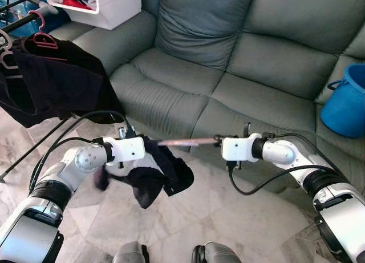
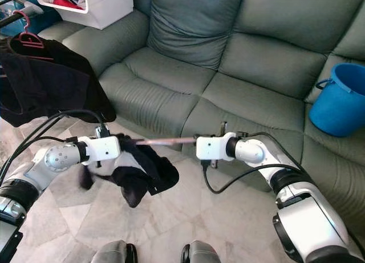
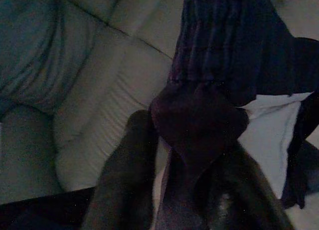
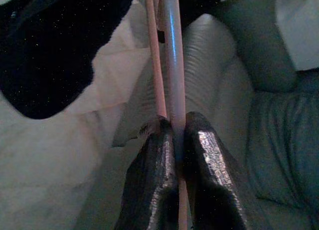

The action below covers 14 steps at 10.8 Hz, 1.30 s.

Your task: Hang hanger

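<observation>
Hanger [image 1: 185, 142]: pink, thin-barred, held level between my two arms in front of the near edge of the sofa [image 1: 228, 75], above the marble floor [image 1: 228, 217]. A dark garment [image 1: 154, 174] is draped on its left half and sags below it.

Right end effector [image 4: 174, 135]: fingers pressed together on the pink bar, clamping it at its right end.

Left end effector [image 1: 134, 146]: at the hanger's left end, buried in the cloth. Its wrist view is dark; I read it as closed on garment and hanger together, but cannot tell for sure.

Handling, as I judge it: light, stiff plastic, somewhat slick and liable to twist in a pinch grip; the cloth is soft and loads the left side, so it may slide. Best hold: the bare bar, near the hook.

Destination: drying rack [image 1: 14, 15], far left, already carrying a red hanger [image 1: 43, 37] with dark clothes [image 1: 51, 83].

Also present: blue bucket [image 1: 345, 100] on the sofa at right; white basket [image 1: 105, 3], far left.

View notes: right wrist view shows the grip on the bar closely, two rods side by side; the head views show the rack and the full span.
</observation>
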Available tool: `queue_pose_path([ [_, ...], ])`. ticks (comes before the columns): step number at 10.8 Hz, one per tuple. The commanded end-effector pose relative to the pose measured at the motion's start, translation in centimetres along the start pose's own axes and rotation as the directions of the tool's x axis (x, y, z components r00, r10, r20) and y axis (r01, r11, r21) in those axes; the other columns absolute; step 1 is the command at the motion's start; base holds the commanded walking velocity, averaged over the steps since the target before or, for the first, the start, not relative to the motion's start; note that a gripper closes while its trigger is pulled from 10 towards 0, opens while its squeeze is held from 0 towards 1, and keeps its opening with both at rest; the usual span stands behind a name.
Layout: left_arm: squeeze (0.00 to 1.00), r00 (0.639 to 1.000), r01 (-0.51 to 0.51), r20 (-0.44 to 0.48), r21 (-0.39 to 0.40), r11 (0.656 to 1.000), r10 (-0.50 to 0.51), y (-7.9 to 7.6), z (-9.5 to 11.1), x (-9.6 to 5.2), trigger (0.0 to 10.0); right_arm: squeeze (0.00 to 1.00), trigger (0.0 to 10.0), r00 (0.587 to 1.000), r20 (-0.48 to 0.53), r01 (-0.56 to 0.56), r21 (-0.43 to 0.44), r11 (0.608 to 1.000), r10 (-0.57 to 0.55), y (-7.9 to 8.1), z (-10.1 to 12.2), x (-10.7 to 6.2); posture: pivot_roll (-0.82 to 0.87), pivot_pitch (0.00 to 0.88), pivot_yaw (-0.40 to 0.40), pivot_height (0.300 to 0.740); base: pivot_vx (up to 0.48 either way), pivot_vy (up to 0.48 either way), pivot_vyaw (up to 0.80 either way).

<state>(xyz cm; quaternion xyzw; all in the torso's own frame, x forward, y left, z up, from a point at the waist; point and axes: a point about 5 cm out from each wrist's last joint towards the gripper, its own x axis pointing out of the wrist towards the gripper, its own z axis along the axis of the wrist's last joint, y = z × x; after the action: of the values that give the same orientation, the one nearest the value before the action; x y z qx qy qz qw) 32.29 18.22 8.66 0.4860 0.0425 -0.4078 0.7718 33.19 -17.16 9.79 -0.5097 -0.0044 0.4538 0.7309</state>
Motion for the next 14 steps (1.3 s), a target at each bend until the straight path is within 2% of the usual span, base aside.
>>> queue_pose_path([
  [1,1.0,0.998,-0.053,0.039,0.023,0.998,0.052,1.2,0.7,0.0,10.0,0.0,0.0,0.996,0.018,0.092,0.032,0.995,-0.093,-0.7,0.2,-0.1,-0.07,0.051,-0.052,0.74,0.0,0.0,0.0],
  [3,1.0,0.987,-0.147,0.068,0.061,0.987,0.143,2.4,1.2,-0.1,10.0,0.0,0.0,0.975,0.005,0.219,0.111,0.969,-0.221,-1.4,0.0,-0.1,-0.06,0.053,-0.053,0.74,0.0,0.0,0.0],
  [4,1.0,0.973,-0.223,0.079,0.073,0.972,0.217,3.2,1.4,-0.4,10.0,0.0,0.0,0.943,0.0,0.326,0.198,0.924,-0.332,-1.8,0.1,0.0,-0.06,0.053,-0.05,0.74,0.0,0.0,0.0],
  [6,1.0,0.948,-0.312,0.095,0.084,0.946,0.305,4.1,1.6,-0.6,10.0,0.0,0.0,0.886,0.002,0.445,0.281,0.85,-0.464,-2.1,0.5,0.0,-0.06,0.054,-0.049,0.74,0.0,0.0,0.0],
  [8,1.0,0.918,-0.393,0.1,0.108,0.913,0.384,4.9,1.8,-0.6,10.0,0.0,0.0,0.842,0.01,0.501,0.353,0.79,-0.539,-1.5,1.3,0.5,-0.06,0.052,-0.049,0.74,0.0,0.0,0.0],
  [11,1.0,0.875,-0.481,0.095,0.05,0.875,0.475,5.2,1.9,-0.7,10.0,0.0,0.0,0.803,0.017,0.526,0.448,0.723,-0.595,-0.8,2.5,1.4,-0.06,0.054,-0.05,0.74,0.0,0.0,0.0],
  [13,1.0,0.847,-0.527,0.085,0.004,0.85,0.525,5.2,1.8,-0.8,10.0,0.0,0.0,0.806,0.032,0.516,0.452,0.727,-0.591,-0.8,3.0,1.6,-0.06,0.056,-0.052,0.74,0.0,0.0,0.0],
  [14,1.0,0.816,-0.568,0.027,-0.142,0.811,0.577,5.4,1.4,-0.7,10.0,0.0,0.0,0.803,0.04,0.502,0.493,0.711,-0.595,-1.0,3.3,1.7,-0.06,0.058,-0.051,0.74,0.0,0.0,0.0],
])
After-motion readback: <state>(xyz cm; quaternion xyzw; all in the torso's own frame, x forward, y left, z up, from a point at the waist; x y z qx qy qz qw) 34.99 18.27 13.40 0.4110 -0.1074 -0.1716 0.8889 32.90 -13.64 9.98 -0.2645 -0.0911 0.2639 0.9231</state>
